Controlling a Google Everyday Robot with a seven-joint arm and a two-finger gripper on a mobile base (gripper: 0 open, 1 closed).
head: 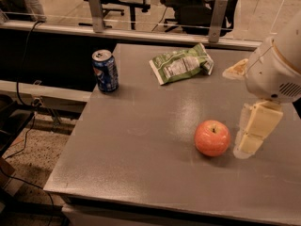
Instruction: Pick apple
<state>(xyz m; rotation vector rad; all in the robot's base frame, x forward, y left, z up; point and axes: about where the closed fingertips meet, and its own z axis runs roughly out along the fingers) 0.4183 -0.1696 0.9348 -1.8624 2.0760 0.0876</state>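
Observation:
The apple is round and orange-red with a small stem dimple on top. It sits on the grey table, right of the middle and toward the front. My gripper hangs from the white arm at the right edge of the view. Its pale fingers point down and stand just to the right of the apple, close beside it, with the tips well above the table top. The apple is not between the fingers.
A blue soda can stands upright near the table's back left edge. A green chip bag lies at the back middle. Office chairs and a glass rail stand behind the table.

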